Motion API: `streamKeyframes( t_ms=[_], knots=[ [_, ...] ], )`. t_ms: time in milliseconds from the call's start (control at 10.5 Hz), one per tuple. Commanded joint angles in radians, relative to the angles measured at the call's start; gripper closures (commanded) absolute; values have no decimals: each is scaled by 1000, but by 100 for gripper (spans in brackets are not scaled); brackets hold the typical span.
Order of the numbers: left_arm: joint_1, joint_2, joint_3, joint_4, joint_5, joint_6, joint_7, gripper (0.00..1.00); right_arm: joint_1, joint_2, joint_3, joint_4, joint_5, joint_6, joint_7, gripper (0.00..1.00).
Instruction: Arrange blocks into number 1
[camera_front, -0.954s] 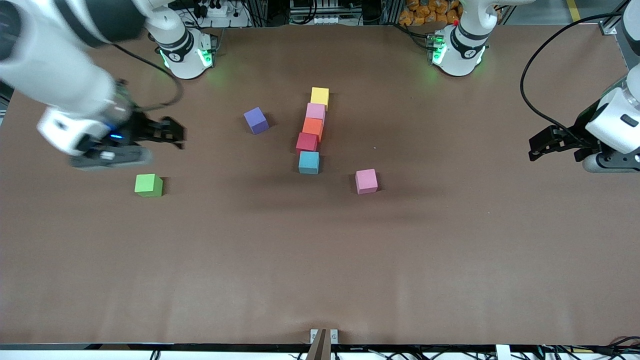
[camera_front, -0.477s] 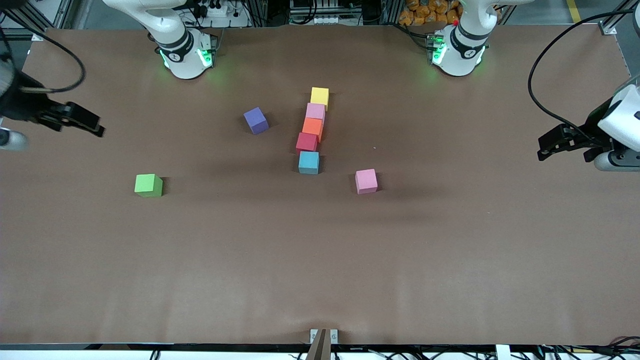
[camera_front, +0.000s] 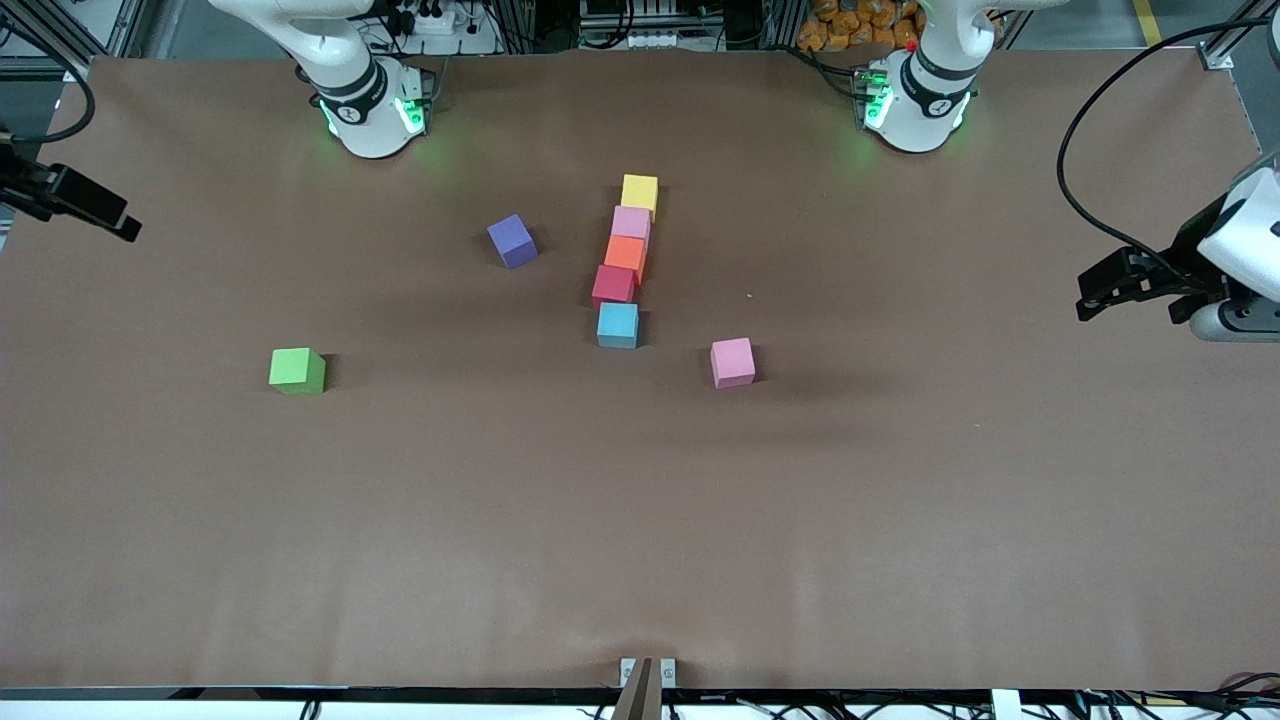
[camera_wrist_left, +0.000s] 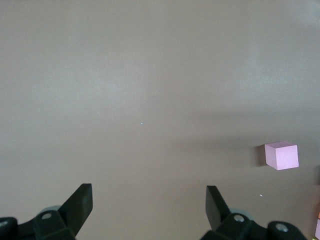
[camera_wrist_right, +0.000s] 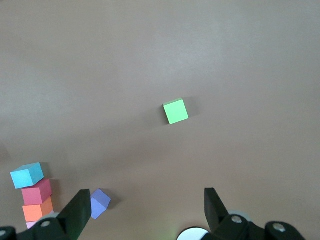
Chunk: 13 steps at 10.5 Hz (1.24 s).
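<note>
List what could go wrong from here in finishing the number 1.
1. The column, yellow block down to blue block, sits crooked and tightly packed; setting another block against it could knock it further askew.
2. The purple block lies turned at an angle, so open fingers may catch its corners.
3. The green block and loose pink block lie well apart from the column; long carries risk a drop. The left gripper and right gripper wait at the table's ends.

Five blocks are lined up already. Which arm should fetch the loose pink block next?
Left, probably. The loose pink block lies toward the left arm's end of the table, and the left gripper hangs open at that end. The right gripper, also open, is over the table's edge at its own end, closer to the green block.
</note>
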Motion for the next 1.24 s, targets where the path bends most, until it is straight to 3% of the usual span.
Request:
streamKeyframes(
  t_ms=[0,1145],
  knots=[
    [7,-18,-1,-9,-19,-8,16,0,-9,-24,-7,-25,-16,1,-34,0],
    [4,-22,-6,-16,-16,-11,4,0,8,-21,-27,-23,-16,-10,-36,0]
  ],
)
